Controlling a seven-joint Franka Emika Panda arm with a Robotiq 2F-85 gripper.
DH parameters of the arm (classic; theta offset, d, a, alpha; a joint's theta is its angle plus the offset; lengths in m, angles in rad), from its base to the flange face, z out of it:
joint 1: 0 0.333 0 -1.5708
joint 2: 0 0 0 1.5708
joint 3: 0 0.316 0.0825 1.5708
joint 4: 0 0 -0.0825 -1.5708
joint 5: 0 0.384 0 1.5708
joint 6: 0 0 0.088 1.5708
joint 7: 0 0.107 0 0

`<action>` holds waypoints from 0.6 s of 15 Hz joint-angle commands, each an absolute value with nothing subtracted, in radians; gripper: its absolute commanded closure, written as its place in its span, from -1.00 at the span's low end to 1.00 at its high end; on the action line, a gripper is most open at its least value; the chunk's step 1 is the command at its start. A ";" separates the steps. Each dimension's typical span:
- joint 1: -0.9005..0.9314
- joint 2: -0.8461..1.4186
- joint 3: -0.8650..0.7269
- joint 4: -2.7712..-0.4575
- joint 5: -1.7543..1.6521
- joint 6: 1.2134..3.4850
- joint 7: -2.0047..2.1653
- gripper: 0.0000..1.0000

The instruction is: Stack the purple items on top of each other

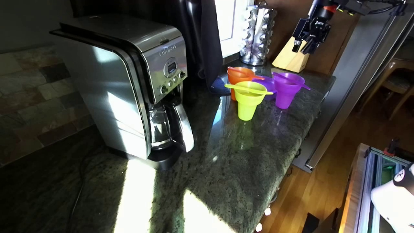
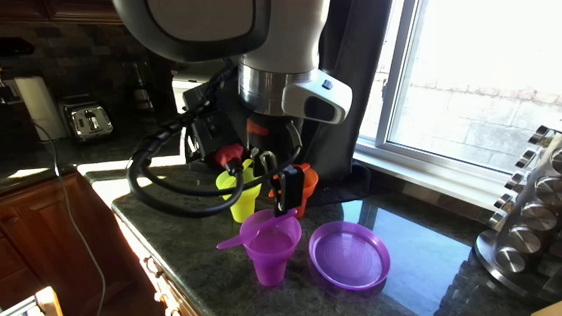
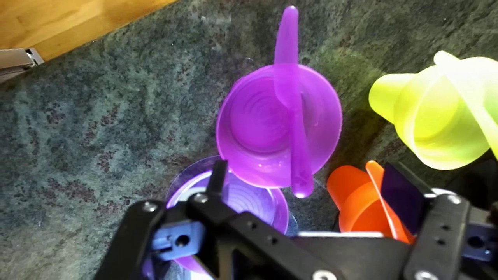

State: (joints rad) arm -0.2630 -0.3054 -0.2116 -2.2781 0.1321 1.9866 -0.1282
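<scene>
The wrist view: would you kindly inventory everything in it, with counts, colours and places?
Speckled stone countertop: 1, dark green, background
Tapered purple plastic cup: 1, purple, centre
Slim purple plastic utensil: 1, purple, across that cup
Shallow round purple plastic dish: 1, purple, lower middle, partly hidden
Tapered yellow-green plastic cup: 1, yellow-green, upper right
Slim yellow-green plastic utensil: 1, yellow-green, across that cup
Tapered orange plastic cup: 1, orange, lower right, partly hidden
Slim orange plastic utensil: 1, orange, across that cup
Wooden floor: 1 patch, yellow-brown, upper left corner
Flat metallic strip: 1, grey, left edge, unidentifiable
Dark shape: 1, black, right edge, unidentifiable
Robot gripper: 1, mostly black, bottom, jaws spread apart
</scene>
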 commanded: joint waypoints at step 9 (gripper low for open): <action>-0.253 -0.429 -0.195 -2.404 0.038 2.061 -0.048 -1.00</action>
State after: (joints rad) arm -0.2594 -0.3811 -0.1995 -2.3510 0.0737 2.0237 -0.0885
